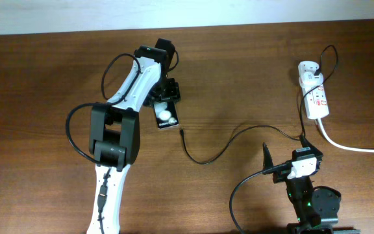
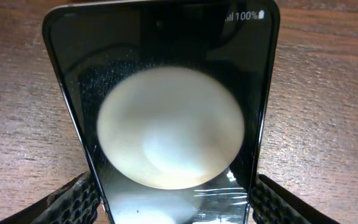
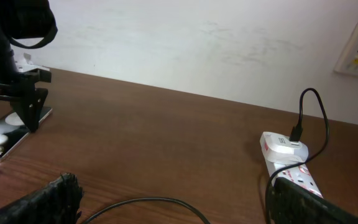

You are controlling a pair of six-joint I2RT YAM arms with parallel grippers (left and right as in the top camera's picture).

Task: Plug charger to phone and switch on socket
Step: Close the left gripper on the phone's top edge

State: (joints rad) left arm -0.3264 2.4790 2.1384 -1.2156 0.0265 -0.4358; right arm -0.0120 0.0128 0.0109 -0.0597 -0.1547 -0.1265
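The black phone (image 1: 167, 119) lies flat on the table with white round spots on its screen. My left gripper (image 1: 164, 99) is down over its far end. In the left wrist view the phone (image 2: 166, 124) fills the frame and the gripper (image 2: 173, 208) has a finger pad against each long edge. The charger cable (image 1: 206, 160) lies loose, its connector tip (image 1: 182, 133) just right of the phone. Its white adapter (image 1: 308, 69) sits in the socket strip (image 1: 318, 99). My right gripper (image 1: 284, 153) is open and empty, raised well over the cable (image 3: 148, 202).
The strip's thick white cord (image 1: 359, 149) runs off to the right edge. In the right wrist view a white wall stands behind the table's far edge, and the strip (image 3: 294, 175) lies just ahead of the right finger.
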